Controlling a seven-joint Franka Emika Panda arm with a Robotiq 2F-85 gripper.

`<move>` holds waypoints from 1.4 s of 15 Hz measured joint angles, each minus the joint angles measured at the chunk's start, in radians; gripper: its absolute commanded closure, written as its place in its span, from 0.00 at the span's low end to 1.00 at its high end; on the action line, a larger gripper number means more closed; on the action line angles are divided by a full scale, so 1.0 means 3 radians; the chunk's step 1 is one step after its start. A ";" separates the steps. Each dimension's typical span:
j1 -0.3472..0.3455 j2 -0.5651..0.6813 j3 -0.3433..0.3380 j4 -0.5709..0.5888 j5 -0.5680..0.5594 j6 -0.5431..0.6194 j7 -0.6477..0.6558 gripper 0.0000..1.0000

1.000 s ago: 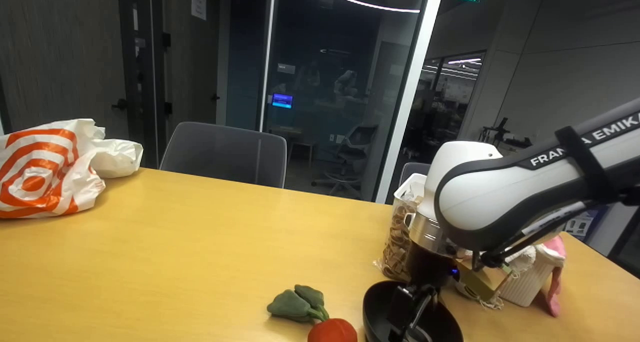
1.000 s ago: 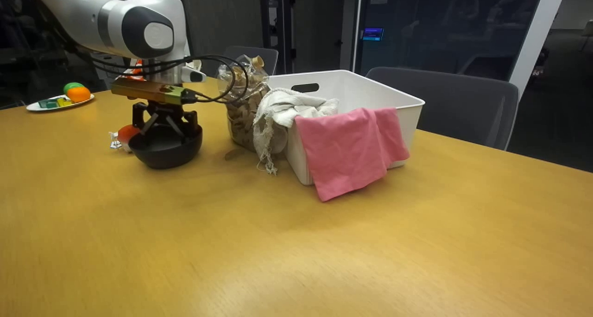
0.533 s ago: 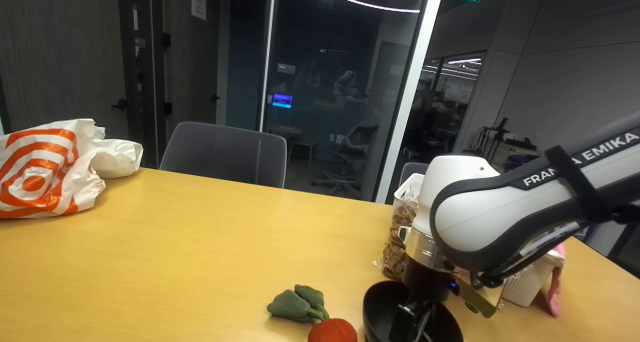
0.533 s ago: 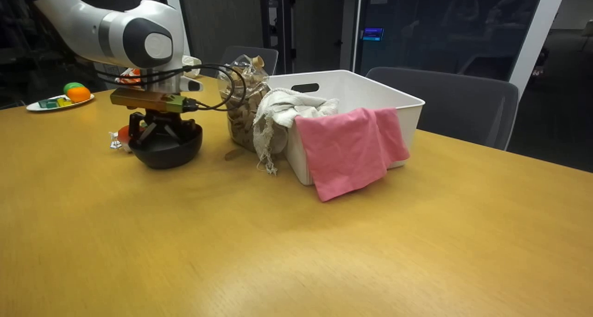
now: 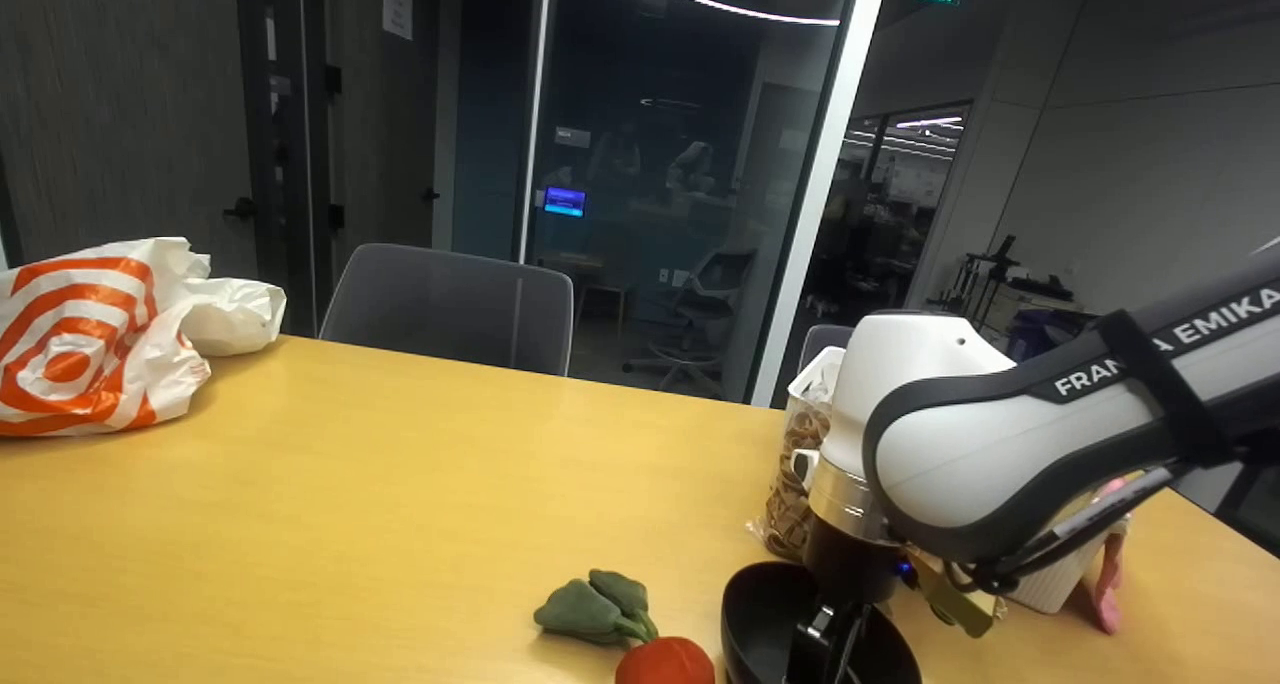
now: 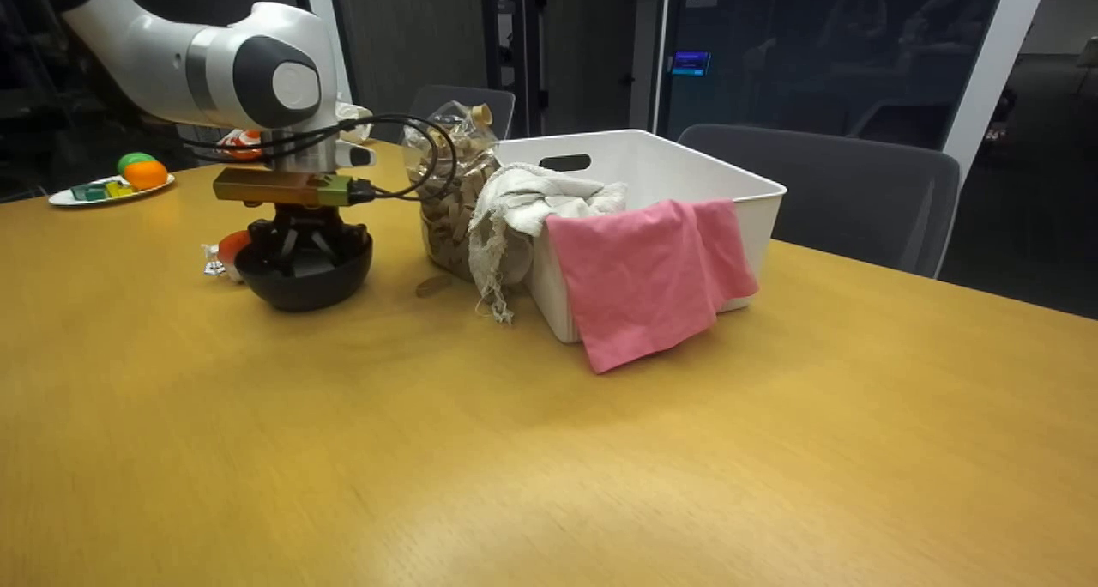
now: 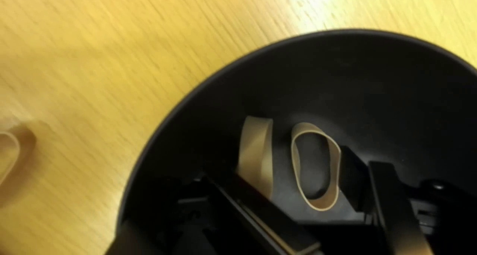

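My gripper [image 7: 285, 178] reaches down into a black bowl [image 7: 335, 57] on the wooden table. In the wrist view its fingers [image 7: 352, 173] stand apart, with two tan rubber-band-like loops between them. The left loop [image 7: 253, 150] stands on edge, its lower end partly hidden by the left finger. The right loop [image 7: 316, 204] lies open beside the right finger and appears to touch it. The bowl also shows in both exterior views [image 5: 750, 624] [image 6: 300, 289], where its wall hides the fingertips. A third loop [image 7: 13, 150] lies on the table outside the bowl.
A clear bag of brown loops [image 6: 450, 218] stands beside a white bin [image 6: 699, 175] with a pink cloth [image 6: 648, 274] and a whitish cloth [image 6: 549, 194]. A red round item [image 5: 667, 662] and green leaf-like pieces [image 5: 580, 612] lie near the bowl. A plate [image 6: 64, 197] holds fruit-like items.
My gripper has come down deeper into the bowl and turned a little. The bowl has shifted slightly to the left in both exterior views.
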 measured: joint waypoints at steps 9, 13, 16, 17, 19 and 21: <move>-0.0001 -0.0028 -0.0011 0.0018 -0.0027 0.0014 0.0000 0.83; -0.0008 -0.0037 -0.0023 0.0017 -0.0027 0.0010 0.0000 0.81; -0.0026 -0.0059 -0.0024 0.0018 -0.0027 -0.0010 0.0000 0.80; -0.0031 -0.0081 -0.0024 0.0018 -0.0023 -0.0031 0.0000 0.81; -0.0036 -0.0152 -0.0024 0.0022 0.0001 -0.0109 -0.0015 0.83; -0.0036 -0.0260 -0.0022 0.0037 0.0038 -0.0233 -0.0048 0.83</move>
